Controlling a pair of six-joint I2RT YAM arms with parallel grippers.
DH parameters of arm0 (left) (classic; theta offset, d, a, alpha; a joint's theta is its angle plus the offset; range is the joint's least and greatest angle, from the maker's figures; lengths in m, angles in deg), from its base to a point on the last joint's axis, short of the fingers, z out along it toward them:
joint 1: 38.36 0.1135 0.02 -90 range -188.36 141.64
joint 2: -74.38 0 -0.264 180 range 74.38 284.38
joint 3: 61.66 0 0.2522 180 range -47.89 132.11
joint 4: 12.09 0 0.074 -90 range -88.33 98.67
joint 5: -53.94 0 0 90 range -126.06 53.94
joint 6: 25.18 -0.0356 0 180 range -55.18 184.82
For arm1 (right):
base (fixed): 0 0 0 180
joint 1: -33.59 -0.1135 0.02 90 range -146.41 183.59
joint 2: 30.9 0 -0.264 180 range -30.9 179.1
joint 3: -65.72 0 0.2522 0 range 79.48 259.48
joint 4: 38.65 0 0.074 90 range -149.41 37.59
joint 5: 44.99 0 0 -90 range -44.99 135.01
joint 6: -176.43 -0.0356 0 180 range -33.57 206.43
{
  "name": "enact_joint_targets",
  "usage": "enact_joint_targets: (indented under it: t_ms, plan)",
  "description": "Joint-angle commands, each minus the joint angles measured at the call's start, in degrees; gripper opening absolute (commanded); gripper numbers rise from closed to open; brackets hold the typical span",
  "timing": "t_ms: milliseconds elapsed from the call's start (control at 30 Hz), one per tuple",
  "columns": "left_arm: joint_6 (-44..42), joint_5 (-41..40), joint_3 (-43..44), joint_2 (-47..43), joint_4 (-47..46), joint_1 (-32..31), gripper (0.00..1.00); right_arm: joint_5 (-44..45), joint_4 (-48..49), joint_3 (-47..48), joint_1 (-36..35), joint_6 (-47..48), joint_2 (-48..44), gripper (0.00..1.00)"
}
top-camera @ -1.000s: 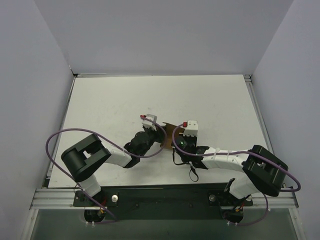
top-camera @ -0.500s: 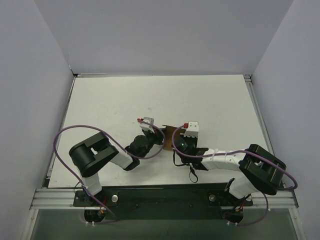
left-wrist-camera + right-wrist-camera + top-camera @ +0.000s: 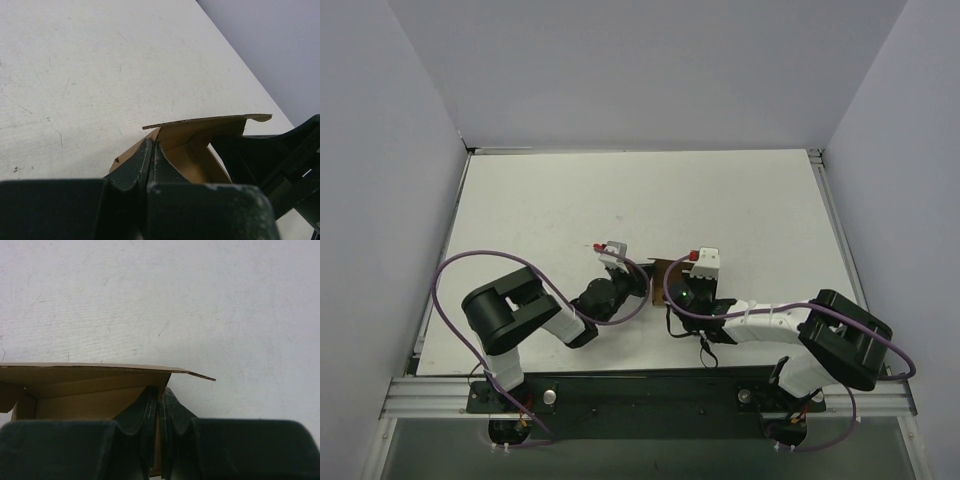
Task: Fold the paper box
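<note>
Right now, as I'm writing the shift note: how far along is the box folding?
Done: the paper box has its walls up. In hand: the right gripper pinches one wall; the left gripper is shut at another corner. Left: the top flap is open, the inside visible, so closing remains.

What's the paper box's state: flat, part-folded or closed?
Part-folded. The paper box has walls raised around a hollow, with one flap spread open above.

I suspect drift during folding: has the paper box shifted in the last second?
Yes, slightly: in the top view the paper box has slid nearer the base rail.
</note>
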Motion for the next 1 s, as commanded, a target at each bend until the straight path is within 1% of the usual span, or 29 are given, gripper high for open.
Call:
enact_joint_targets:
  t_ms: [0, 133, 200, 300, 333, 367, 433, 600, 633, 733, 833, 867, 900, 967]
  plan:
    - [2.69, 11.95, 2.26, 1.23, 0.12, -4.25, 0.0, -7.99, 3.06, -0.41, -3.04, -3.72, -1.5, 0.0]
    - [2.87, 12.39, 2.26, 2.03, -0.58, -4.25, 0.0, -8.43, 2.79, -1.2, -3.04, -3.98, -2.64, 0.0]
    - [2.43, 11.87, 1.47, 0.98, -0.41, -3.9, 0.0, -8.69, 2.62, -1.55, -3.12, -3.28, -3.43, 0.0]
    - [0.33, 12.65, 0.85, -1.83, 2.65, -1.62, 0.0, -8.96, -1.5, -1.12, -3.21, -3.72, -5.89, 0.0]
    - [-1.07, 14.4, 1.11, -2.54, 5.8, 0.21, 0.0, -9.13, -2.73, -0.85, -3.3, -3.89, -7.12, 0.0]
    - [-1.96, 15.37, 1.72, -3.76, 7.4, 0.93, 0.0, -9.22, -5.44, -0.68, -3.21, -4.24, -7.74, 0.0]
    - [-4.93, 16.87, 1.73, -4.91, 10.12, 2.24, 0.0, -9.74, -7.39, -0.59, -3.21, -4.68, -9.15, 0.0]
    - [-9.43, 18.63, 1.2, -8.6, 13.74, 3.74, 0.0, -9.83, -11.53, -1.55, -3.3, -7.49, -10.29, 0.0]
    - [-10.57, 20.11, 1.38, -8.87, 14.7, 3.83, 0.0, -9.84, -11.79, -1.64, -3.39, -7.76, -10.12, 0.0]
    - [-12.77, 21.53, 1.99, -9.48, 16.63, 3.83, 0.0, -11.24, -12.23, -1.47, -3.74, -7.41, -10.03, 0.0]
    - [-15.31, 23.11, 2.69, -9.84, 18.3, 4.1, 0.0, -13.43, -14.78, 0.37, -3.92, -6.36, -10.56, 0.0]
    - [-15.85, 23.46, 2.87, -10.27, 19.01, 4.27, 0.0, -13.96, -16.96, 1.95, -3.92, -5.83, -10.65, 0.02]
    - [-16.55, 23.99, 2.96, -10.62, 19.71, 4.97, 0.0, -14.66, -18.9, 3.09, -3.92, -5.83, -11.6, 0.15]
    - [-18.83, 25.4, 3.05, -12.11, 21.38, 5.5, 0.0, -15.28, -25.22, 4.77, -3.92, -5.83, -13.45, 0.27]
